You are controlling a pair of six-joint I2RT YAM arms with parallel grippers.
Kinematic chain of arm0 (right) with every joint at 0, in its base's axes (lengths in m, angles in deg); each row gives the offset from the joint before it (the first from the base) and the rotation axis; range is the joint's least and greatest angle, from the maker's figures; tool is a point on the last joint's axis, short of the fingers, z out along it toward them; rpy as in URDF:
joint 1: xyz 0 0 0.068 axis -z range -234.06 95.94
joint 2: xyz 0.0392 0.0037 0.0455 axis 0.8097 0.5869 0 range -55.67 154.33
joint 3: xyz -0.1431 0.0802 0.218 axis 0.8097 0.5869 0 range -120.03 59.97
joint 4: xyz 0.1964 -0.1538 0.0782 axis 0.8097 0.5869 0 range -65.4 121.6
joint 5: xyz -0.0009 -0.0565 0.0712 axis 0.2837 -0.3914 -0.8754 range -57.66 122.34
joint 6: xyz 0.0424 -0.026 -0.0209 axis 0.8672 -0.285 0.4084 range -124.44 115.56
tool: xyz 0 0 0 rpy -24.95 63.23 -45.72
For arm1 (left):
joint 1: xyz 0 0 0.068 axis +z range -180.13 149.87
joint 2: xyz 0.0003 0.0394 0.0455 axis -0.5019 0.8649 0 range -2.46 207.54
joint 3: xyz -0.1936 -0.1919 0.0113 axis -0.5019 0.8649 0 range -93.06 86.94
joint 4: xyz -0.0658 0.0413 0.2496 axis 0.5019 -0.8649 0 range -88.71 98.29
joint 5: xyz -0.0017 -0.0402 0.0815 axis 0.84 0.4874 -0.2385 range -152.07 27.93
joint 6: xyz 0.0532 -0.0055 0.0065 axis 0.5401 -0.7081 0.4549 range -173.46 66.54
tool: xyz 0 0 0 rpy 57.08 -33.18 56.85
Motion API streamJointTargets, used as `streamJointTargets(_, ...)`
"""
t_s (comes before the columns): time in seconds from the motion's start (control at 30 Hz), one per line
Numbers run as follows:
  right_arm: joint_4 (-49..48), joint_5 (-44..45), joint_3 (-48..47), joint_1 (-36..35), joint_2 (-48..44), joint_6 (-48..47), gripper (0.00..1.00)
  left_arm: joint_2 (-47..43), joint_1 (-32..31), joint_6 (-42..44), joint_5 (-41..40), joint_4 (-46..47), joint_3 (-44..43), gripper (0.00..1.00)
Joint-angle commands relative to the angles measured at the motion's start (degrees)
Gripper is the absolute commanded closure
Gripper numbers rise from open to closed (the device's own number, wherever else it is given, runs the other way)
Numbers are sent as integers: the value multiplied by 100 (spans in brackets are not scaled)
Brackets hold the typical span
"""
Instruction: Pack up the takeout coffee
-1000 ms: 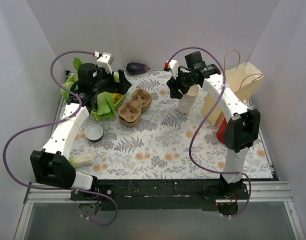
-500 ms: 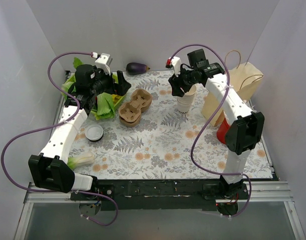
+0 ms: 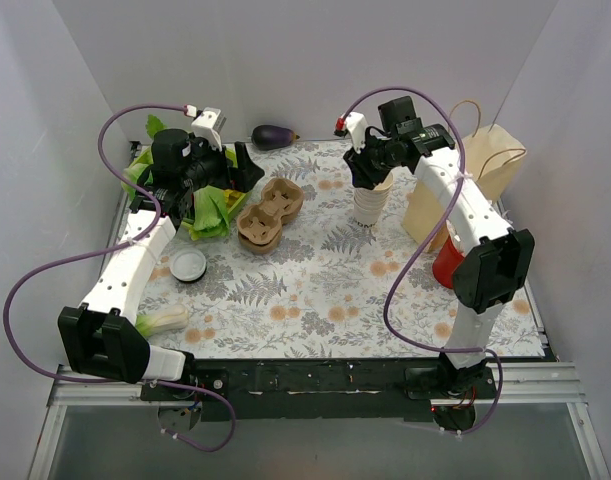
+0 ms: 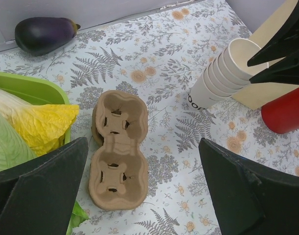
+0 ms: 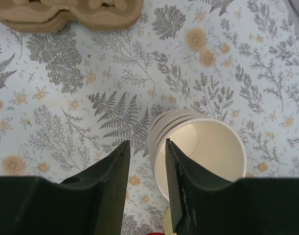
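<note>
No lidded cream-white coffee cup shows in any view. A stack of lidless cream cups (image 3: pixel 369 205) stands at the back centre-right; it also shows in the left wrist view (image 4: pixel 213 83). My right gripper (image 3: pixel 363 172) hangs over the stack. In the right wrist view the gripper (image 5: pixel 147 143) is narrowly open, one finger inside the top cup (image 5: pixel 208 147), the other outside its rim. A loose white lid (image 3: pixel 188 265) lies at the left. My left gripper (image 3: pixel 241 166) is wide open and empty, high above the brown pulp cup carrier (image 4: pixel 120 161).
The pulp carrier (image 3: pixel 268 212) lies left of the stack. A paper bag (image 3: pixel 480 175) and a red cup (image 3: pixel 447 262) stand at the right. A green tray of lettuce (image 3: pixel 210 205) and an aubergine (image 3: pixel 273 135) are at the back left. A pale vegetable (image 3: pixel 165 318) lies near left.
My right gripper has shifted a little back and right over the cup stack, and the stack now looks shorter and more upright. The left arm has barely moved.
</note>
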Motion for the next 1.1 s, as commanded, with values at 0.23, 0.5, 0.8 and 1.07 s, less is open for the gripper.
streamJointTargets(0.23, 361, 208, -158, 35, 287, -222, 64, -177, 26, 48, 45, 29, 115, 2)
streamJointTargets(0.5, 370, 279, -123, 70, 314, -178, 72, -142, 26, 31, 89, 55, 124, 2)
streamJointTargets(0.8, 370, 402, -88, 88, 331, -125, 83, -116, 35, -22, 116, 82, 150, 2)
streamJointTargets(1.07, 353, 534, -53, 123, 349, -81, 92, -81, 35, -22, 151, 82, 159, 2)
